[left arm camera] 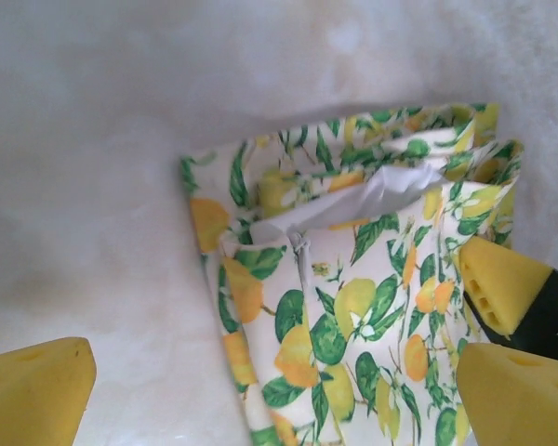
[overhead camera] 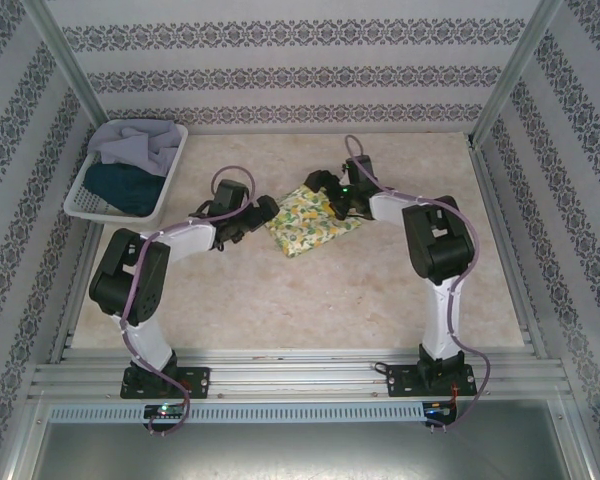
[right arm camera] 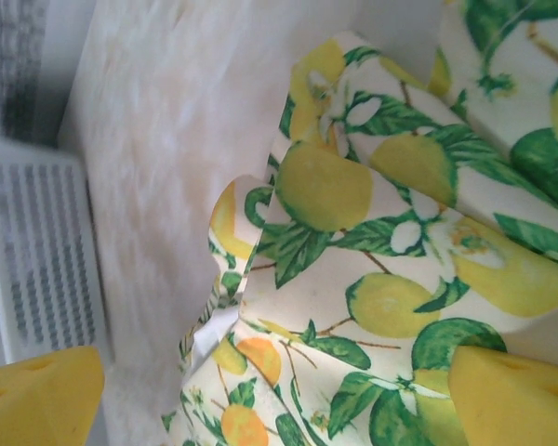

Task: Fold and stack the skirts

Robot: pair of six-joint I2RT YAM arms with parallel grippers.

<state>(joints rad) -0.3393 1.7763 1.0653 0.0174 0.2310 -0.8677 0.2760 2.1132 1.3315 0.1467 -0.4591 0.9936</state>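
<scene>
The yellow skirt (overhead camera: pixel 310 222) lies folded mid-table (overhead camera: pixel 360 300). Left gripper (overhead camera: pixel 268 209) is at its left edge and right gripper (overhead camera: pixel 320 186) at its far edge, both spread wide, grasping nothing; one right pad (right arm camera: pixel 516 395) perhaps brushes the cloth. Grey skirt (overhead camera: pixel 140 146) and blue skirt (overhead camera: pixel 125 186) sit in the basket (overhead camera: pixel 78 207), far left
</scene>
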